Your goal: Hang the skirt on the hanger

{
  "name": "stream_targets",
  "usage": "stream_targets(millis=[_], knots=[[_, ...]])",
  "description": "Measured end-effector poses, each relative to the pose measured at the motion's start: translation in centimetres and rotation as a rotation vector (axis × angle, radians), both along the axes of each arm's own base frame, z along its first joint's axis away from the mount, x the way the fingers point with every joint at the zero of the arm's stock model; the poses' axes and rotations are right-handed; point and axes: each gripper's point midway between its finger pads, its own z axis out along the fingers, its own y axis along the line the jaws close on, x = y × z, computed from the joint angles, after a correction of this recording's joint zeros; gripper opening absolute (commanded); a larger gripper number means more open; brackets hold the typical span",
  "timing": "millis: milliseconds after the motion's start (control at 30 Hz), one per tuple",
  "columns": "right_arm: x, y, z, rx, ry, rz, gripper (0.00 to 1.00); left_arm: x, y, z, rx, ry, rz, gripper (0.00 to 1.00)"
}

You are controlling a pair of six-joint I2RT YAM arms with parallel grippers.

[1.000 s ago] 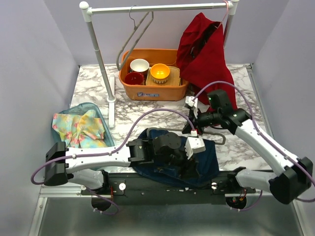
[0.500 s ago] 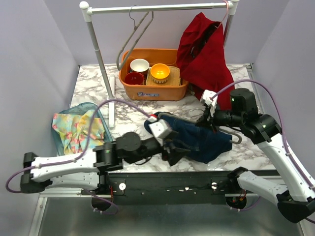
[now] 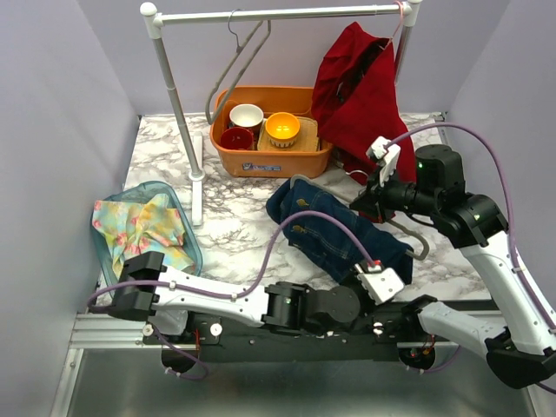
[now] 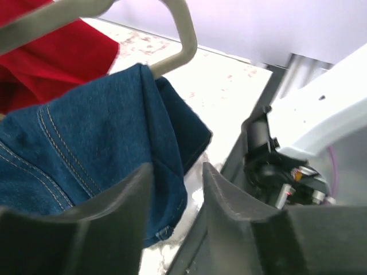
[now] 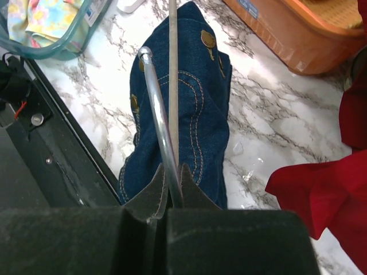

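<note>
My skirt (image 3: 334, 228) lies centre frame on the table (image 3: 243, 208), apparently already threaded on the hanger (image 5: 156, 114). My right gripper (image 5: 169, 192) pinches the hanger wire. My left gripper (image 4: 178, 175) is half spread at the hem. Settling it remains.

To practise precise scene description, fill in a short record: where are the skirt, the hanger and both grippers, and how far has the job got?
Skirt: denim, lying on the table, the hanger's ends showing on either side
Hanger: grey, low over the table, running along the skirt
Right gripper: shut on the hanger
Left gripper: jaws apart at the skirt's near corner
Rail: holds a red garment and a spare hanger
Progress: skirt draped on the hanger, both down at the table
</note>
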Motion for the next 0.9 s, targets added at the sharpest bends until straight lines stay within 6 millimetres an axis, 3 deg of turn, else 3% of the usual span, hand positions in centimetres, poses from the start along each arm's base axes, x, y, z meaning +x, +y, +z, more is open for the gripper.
stream_targets(millis=[200, 367, 467, 500, 533, 733, 900], knots=[[0.4, -0.4, -0.1, 0.013, 0.027, -0.04, 0.01, 1.0, -2.3, -0.1, 0.027, -0.083, 0.106, 0.46], [0.5, -0.5, -0.1, 0.022, 0.039, -0.055, 0.01, 2.6, -3.8, -1.4, 0.095, -0.163, 0.222, 0.45], [0.5, -0.6, -0.2, 0.023, 0.042, -0.062, 0.01, 3.3, -3.9, -2.4, 0.141, -0.202, 0.263, 0.32], [0.5, -0.6, -0.3, 0.022, 0.044, -0.063, 0.01, 3.5, -3.7, -2.5, 0.151, -0.211, 0.272, 0.11], [0.5, -0.6, -0.4, 0.022, 0.046, -0.063, 0.01, 3.8, -3.6, -2.5, 0.156, -0.216, 0.281, 0.08], [0.6, -0.9, -0.4, 0.026, 0.049, -0.079, 0.01, 4.6, -3.7, -2.3, 0.165, -0.226, 0.281, 0.01], [0.7, -1.3, -0.5, 0.028, 0.045, -0.094, 0.0, 3.2, -5.2, -2.3, 0.146, -0.2, 0.113, 0.0]])
